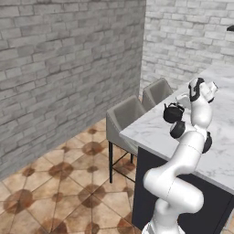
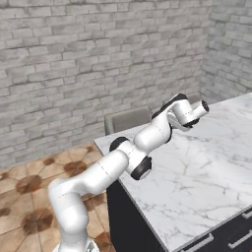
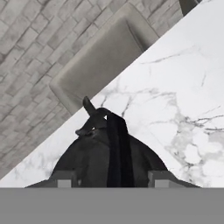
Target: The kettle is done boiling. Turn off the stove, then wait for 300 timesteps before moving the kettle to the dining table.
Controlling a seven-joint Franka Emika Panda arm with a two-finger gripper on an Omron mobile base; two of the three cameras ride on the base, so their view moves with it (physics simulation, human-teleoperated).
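Grey brick walls (image 1: 68, 59) stand around this corner of the kitchen, and the floor (image 1: 59, 192) below has brown patterned tiles. We see the dining table (image 1: 151, 130), a long white marble top with grey veins on a dark base, and two grey chairs (image 1: 125, 114) are pushed against its far edge. Our white arm (image 1: 183, 160) reaches over the table near that edge. The kettle (image 1: 173, 113) is small, round and black, and in the left base view it stands by the end of the arm, on the marble and close to the chairs. In the hand view the kettle (image 3: 109, 153) is directly under the gripper (image 3: 111, 179), with its arched handle running up between the two fingertips (image 3: 65, 178) and its spout pointing toward a chair (image 3: 100, 65). The fingertips sit on both sides of the handle and are open. The kettle's bottom touches the table.
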